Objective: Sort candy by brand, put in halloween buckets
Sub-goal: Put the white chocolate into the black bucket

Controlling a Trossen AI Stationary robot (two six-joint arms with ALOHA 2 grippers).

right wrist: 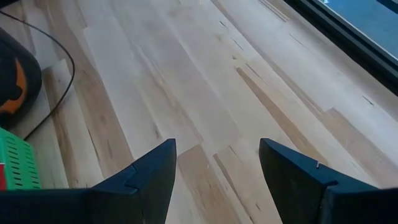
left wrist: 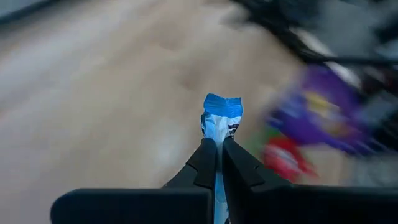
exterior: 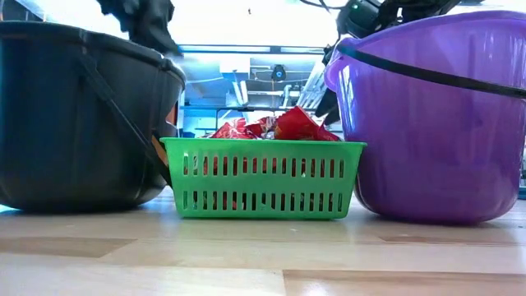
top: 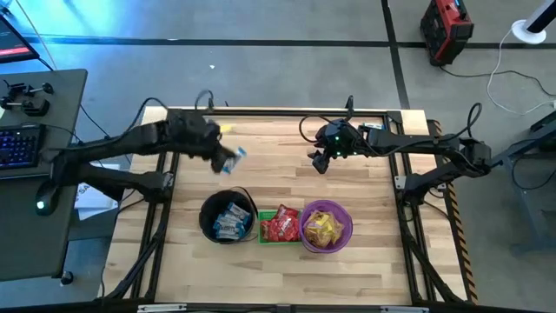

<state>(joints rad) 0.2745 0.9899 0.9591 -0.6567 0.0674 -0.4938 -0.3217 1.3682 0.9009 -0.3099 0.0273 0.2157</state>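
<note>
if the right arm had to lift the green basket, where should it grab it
Probably the green basket's top rim, coming straight down from above. Its slatted walls stand upright and the rim is thin enough for open fingers. The black pail and purple bucket crowd its two sides, so the wall facing the right gripper looks the easiest to reach.

No text or brand can be read anywhere.
</note>
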